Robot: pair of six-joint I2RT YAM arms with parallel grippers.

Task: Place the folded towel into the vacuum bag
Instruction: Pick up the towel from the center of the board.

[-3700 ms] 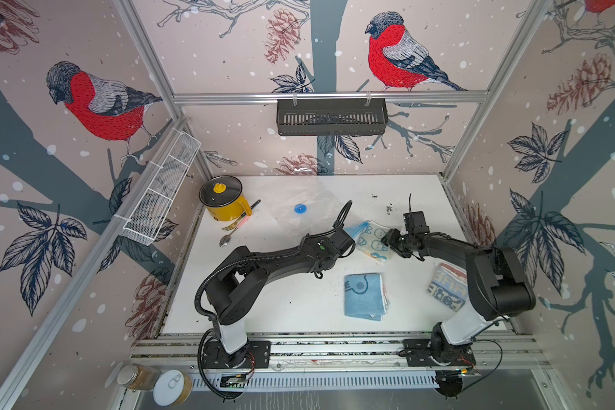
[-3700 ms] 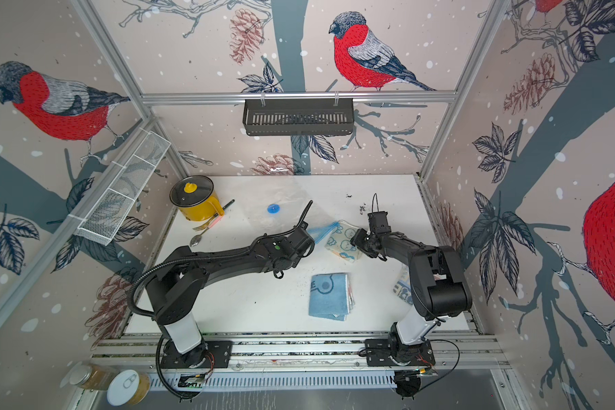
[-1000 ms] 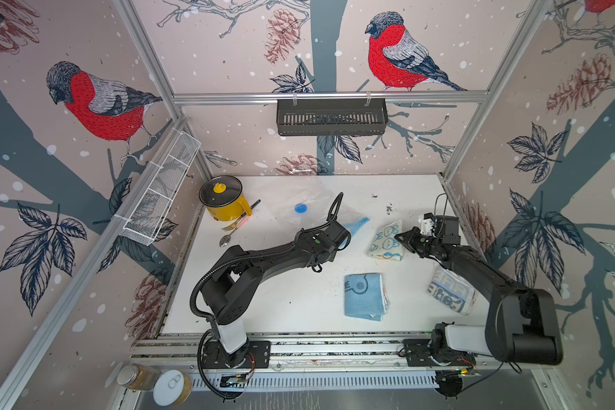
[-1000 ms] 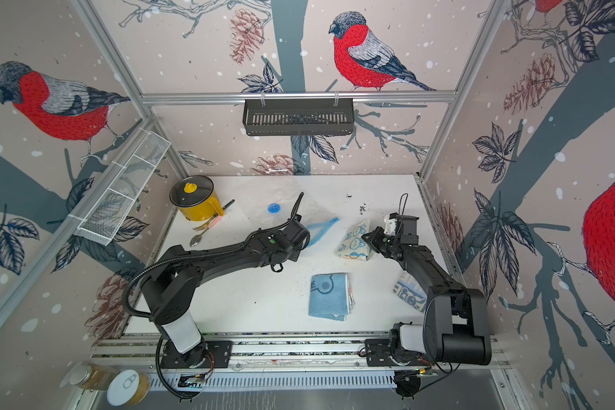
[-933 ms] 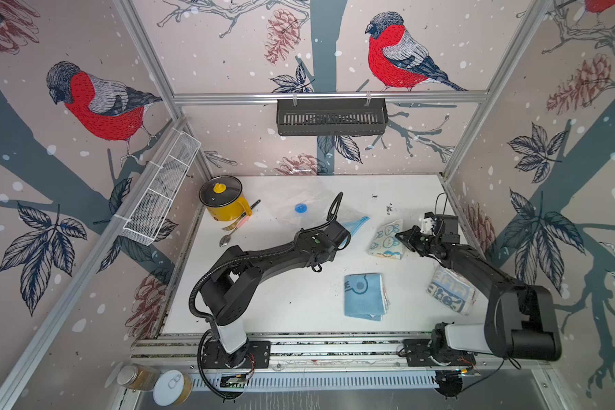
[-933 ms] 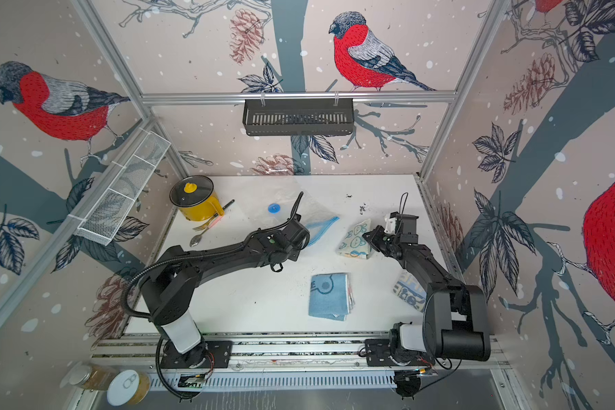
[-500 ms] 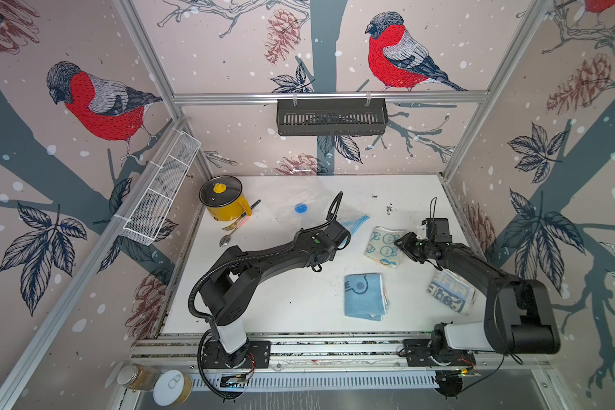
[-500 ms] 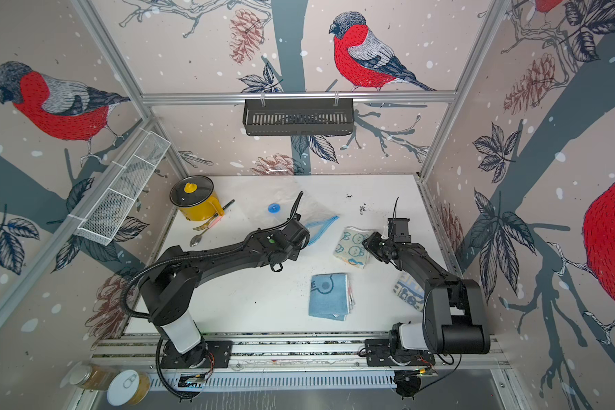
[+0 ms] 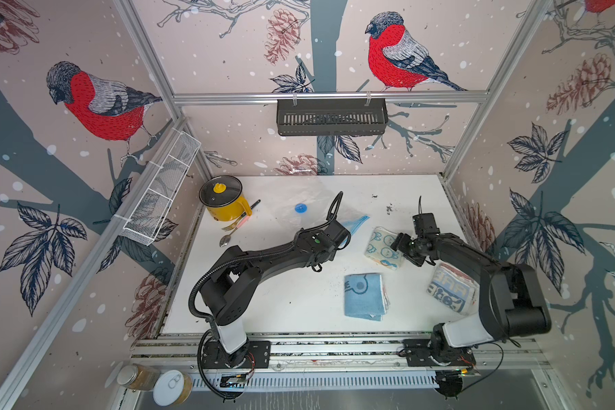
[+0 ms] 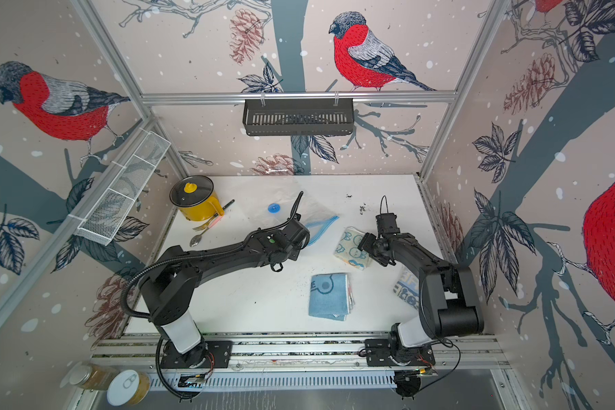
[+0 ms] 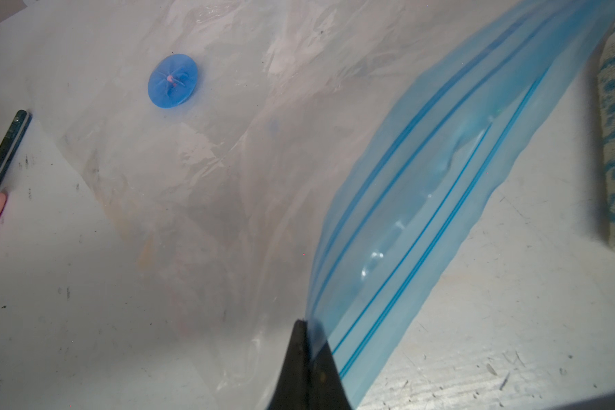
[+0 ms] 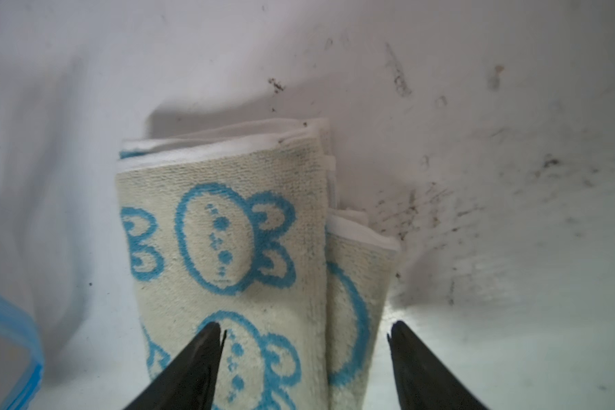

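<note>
Desk: What does the left gripper (image 11: 308, 342) have hold of?
Photographer: Its black fingers are pressed together on the edge of the vacuum bag (image 11: 228, 149), right where clear plastic meets the blue zip strip (image 11: 423, 213); that edge is lifted off the white table (image 9: 292, 305), so the mouth arches up; the rest of the bag lies crinkled and flat toward the back wall, its round blue valve (image 9: 300, 208) facing up

Desk: And the folded towel (image 9: 384, 246)?
Photographer: Outside the bag; in both top views the cream towel with blue bear faces lies flat on the table just beside the raised zip strip, between the bag's mouth and the right gripper (image 12: 305, 326)

Desk: Is the right gripper gripping it?
Photographer: No; the wrist view shows its two fingers standing well apart; one tip hangs over the towel's printed face, the other over bare table beside the towel's folded edge; nothing is pinched between them; whether a tip touches the cloth I cannot tell

Desk: Anything else in frame?
Photographer: A folded blue towel (image 9: 364, 296) lies nearer the front rail, well apart from the bag; a white towel with blue print (image 9: 448, 289) sits partly under the right arm; a lidded yellow pot (image 9: 224, 198) stands at the table's far left corner, a spoon (image 9: 225, 241) near it
</note>
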